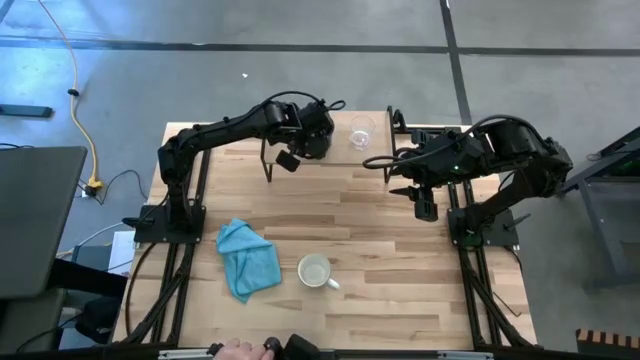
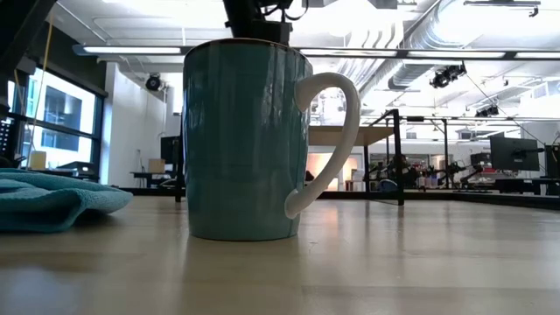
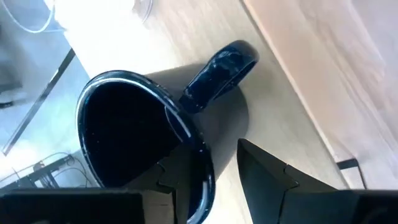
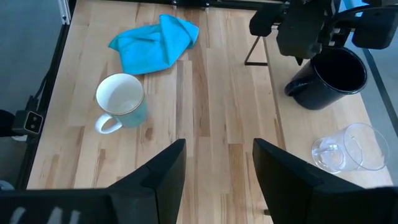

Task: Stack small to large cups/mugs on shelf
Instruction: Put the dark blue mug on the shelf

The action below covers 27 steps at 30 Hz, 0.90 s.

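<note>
Black mug (image 4: 329,78) stands upright on the shelf (image 4: 311,134) at the far edge of the surface (image 1: 380,250), w/ nothing visible inside; in the left wrist view its inside (image 3: 127,134) is dark & bare, handle (image 3: 217,74) sticking out to the side. Left gripper (image 1: 312,143) is on it: one finger (image 3: 168,186) inside the rim, the other (image 3: 273,177) outside the wall, so the jaws are around the mug's wall, partway open.

Glass cup (image 1: 361,133) is on the shelf too, just beside the black mug, apart from it. In the right wrist view it (image 4: 345,149) stands upright, mouth showing, nothing in it.

White mug (image 1: 316,270) w/ teal outside stands upright on the surface near the front, well apart from the shelf, handle toward the right arm's side. Inside (image 4: 119,95) is white & holds nothing. Low view shows it (image 2: 249,140) close up, upright, handle (image 2: 328,140) to one side.

Teal cloth (image 1: 247,258) lies crumpled on the surface just beside the white mug, not touching.

Right gripper (image 1: 425,205) hangs over the surface by the shelf's end, jaws partway open, holding nothing; its fingers (image 4: 165,171) frame bare wood.

A hand (image 1: 232,351) shows at the front edge of the surface.
</note>
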{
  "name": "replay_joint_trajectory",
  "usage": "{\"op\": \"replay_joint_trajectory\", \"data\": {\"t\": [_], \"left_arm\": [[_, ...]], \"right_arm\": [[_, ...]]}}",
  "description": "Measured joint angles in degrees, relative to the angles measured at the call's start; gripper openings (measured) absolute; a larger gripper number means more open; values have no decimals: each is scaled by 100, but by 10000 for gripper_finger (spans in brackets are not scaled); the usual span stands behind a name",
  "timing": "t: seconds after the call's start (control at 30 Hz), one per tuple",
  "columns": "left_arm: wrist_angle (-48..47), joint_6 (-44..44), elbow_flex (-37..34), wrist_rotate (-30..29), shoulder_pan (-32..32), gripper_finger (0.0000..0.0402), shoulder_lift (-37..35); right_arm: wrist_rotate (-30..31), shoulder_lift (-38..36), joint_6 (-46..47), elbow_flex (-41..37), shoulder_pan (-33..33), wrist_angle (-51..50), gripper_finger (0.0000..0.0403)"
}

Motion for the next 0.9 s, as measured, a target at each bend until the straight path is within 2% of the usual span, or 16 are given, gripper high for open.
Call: {"op": "replay_joint_trajectory", "data": {"t": [0.27,0.63,0.73,0.9], "left_arm": [[425,-167,0,-91,22,110,0],[373,-150,0,142,22,110,-2],[356,-23,0,139,22,97,-2],[294,155,0,139,22,49,-2]], "right_arm": [[2,0,-42,1,-1,2,179],[2,0,-89,2,-2,11,179],[2,0,-87,2,-2,33,179],[2,0,-33,2,-2,35,179]]}}
